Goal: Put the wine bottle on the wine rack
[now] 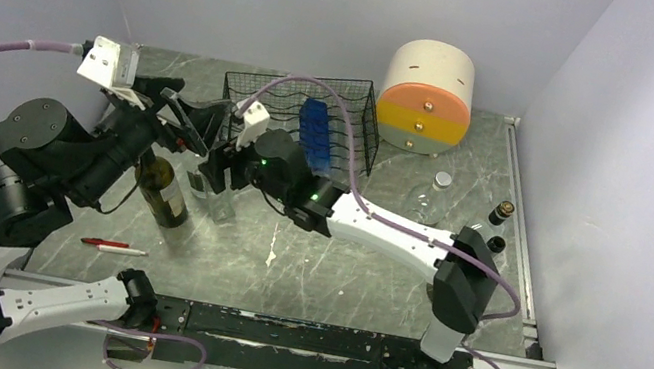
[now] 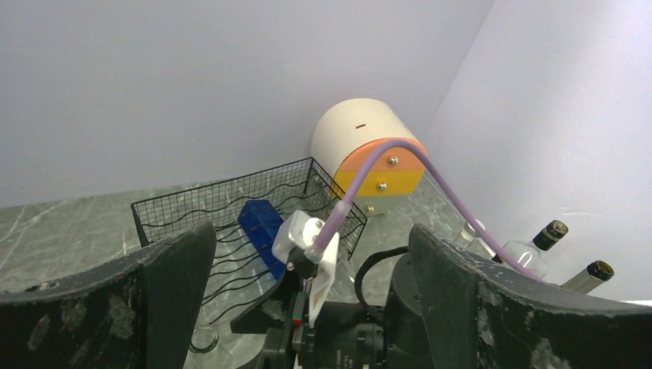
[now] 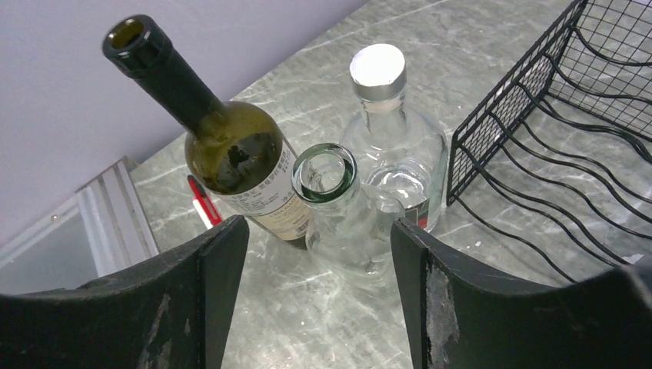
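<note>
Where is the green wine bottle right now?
In the top view the green wine bottle stands left of centre on the table, beside two clear bottles, near the wine rack.

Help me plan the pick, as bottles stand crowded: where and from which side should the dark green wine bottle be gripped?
Probably the slim neck of the dark green wine bottle, approached from the side away from the clear open bottle, which crowds its body; the neck stands free.

Wine bottle (image 1: 163, 189) left of wine rack (image 1: 258, 89)
</note>
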Motion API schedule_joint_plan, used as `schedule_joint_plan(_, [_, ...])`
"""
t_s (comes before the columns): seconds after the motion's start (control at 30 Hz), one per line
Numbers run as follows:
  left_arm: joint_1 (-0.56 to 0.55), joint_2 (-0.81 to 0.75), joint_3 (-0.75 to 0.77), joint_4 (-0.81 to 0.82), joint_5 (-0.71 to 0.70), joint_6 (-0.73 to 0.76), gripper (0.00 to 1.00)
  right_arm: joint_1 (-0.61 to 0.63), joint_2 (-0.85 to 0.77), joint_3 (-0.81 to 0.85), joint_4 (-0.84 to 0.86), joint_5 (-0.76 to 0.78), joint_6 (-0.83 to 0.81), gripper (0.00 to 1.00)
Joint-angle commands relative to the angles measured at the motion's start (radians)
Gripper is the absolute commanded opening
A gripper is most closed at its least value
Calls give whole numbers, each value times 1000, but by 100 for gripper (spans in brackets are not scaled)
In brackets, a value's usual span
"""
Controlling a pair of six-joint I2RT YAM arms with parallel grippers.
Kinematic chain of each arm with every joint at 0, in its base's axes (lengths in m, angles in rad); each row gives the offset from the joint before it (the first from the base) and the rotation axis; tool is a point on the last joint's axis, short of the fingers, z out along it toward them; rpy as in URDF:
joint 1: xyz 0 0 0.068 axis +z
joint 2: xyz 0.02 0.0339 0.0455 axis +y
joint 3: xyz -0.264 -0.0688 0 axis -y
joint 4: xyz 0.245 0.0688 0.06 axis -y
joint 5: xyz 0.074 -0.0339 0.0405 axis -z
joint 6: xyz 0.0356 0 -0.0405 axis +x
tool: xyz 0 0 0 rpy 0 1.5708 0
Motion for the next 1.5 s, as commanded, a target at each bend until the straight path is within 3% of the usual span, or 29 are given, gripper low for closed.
schedule_joint_plan(0.0, [-1, -10, 14, -9, -23, 8, 99, 14, 52, 50, -4, 33, -74, 69])
schedule_joint_plan(0.17, [-2, -15, 3, -20, -28, -4, 99, 22, 93, 52, 82, 89, -121, 58])
schedule_joint_plan(0.5, [-2, -16, -6, -20, -33, -3, 99, 24, 162, 69, 205, 115, -199, 53])
schedule_joint_plan(0.57, [-1, -19, -14, -19, -39, -4, 99, 25, 164, 59, 225, 110, -210, 44])
schedule_joint_plan(0.67, [-2, -29, -27, -20, -41, -7, 99, 27, 141, 21, 267, 118, -219, 20])
schedule_joint_plan(0.87, [-2, -73, -97, 17, -16, 0, 99, 31, 17, -100, 332, 175, -213, 0])
schedule_joint_plan(1.03, [-1, -85, -165, 50, 11, 8, 99, 32, -158, -191, 287, 204, -172, 0])
schedule_joint_plan(1.3, [-1, -112, -332, 83, 33, -80, 99, 29, -398, -333, 66, 293, -92, 0])
schedule_joint_plan(1.47, [-1, -160, -503, 175, 160, -84, 99, 26, -520, -401, -27, 354, -42, 0])
